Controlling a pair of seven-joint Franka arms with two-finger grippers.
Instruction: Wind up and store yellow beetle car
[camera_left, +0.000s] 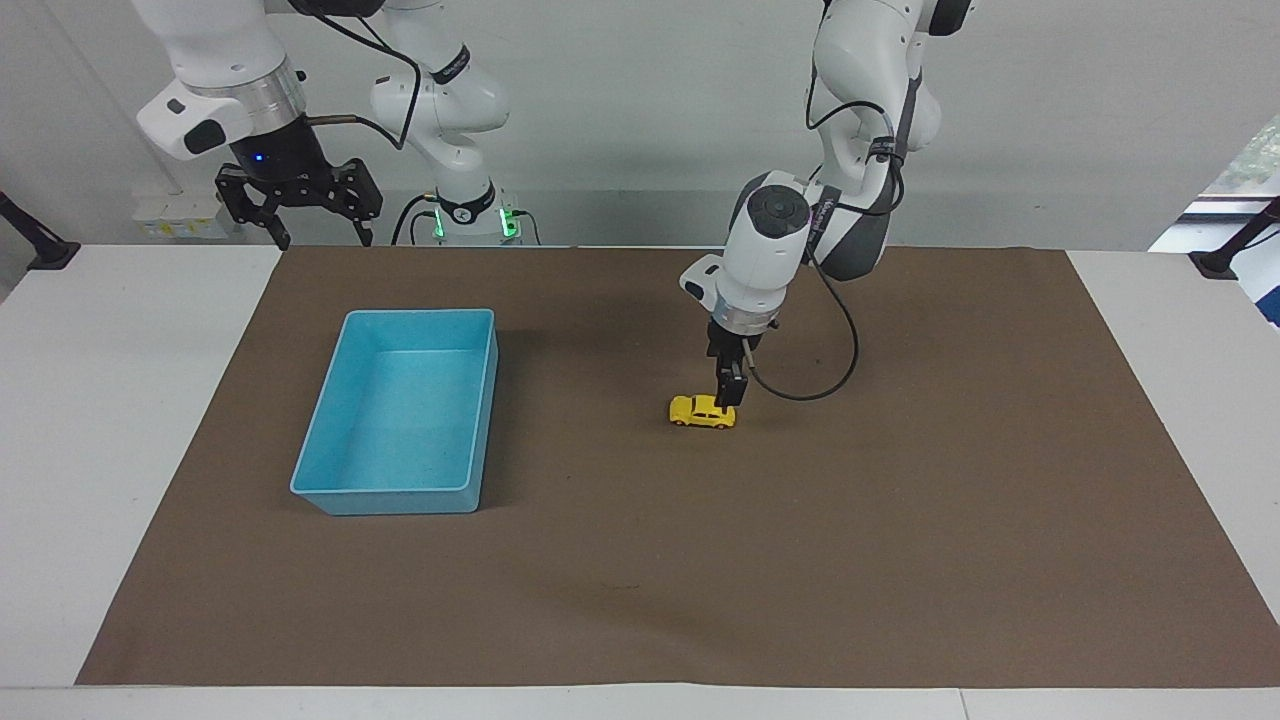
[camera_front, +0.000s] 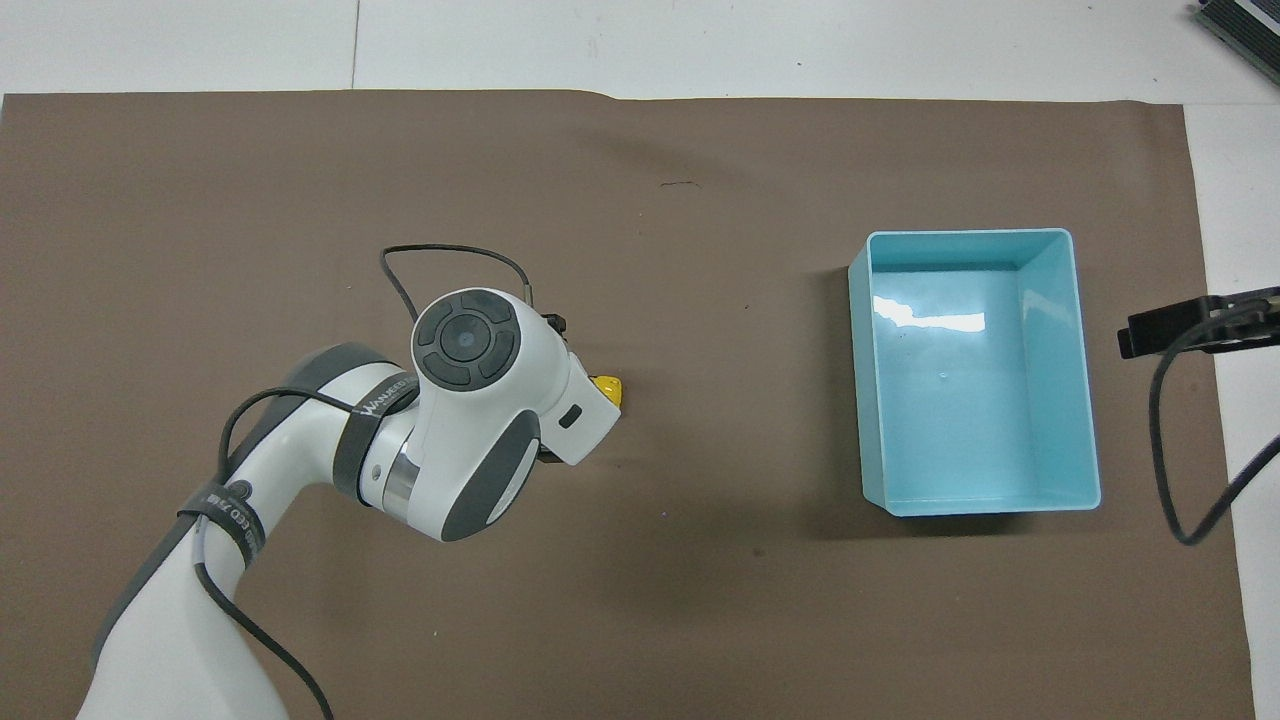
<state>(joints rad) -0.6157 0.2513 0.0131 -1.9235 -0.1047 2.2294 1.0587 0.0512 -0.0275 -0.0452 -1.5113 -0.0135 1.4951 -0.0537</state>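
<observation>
The yellow beetle car (camera_left: 700, 411) stands on the brown mat (camera_left: 700, 570), mid-table. My left gripper (camera_left: 727, 397) points straight down, its tips over the car's end toward the left arm; I cannot tell if they touch it. In the overhead view the left wrist hides the car except for one yellow tip (camera_front: 608, 386). My right gripper (camera_left: 297, 212) waits open and empty in the air high over the mat's side edge, at the right arm's end.
An empty light blue bin (camera_left: 385, 499) sits on the mat toward the right arm's end, beside the car; it also shows in the overhead view (camera_front: 1086, 380). A black cable (camera_left: 830, 385) loops off the left wrist.
</observation>
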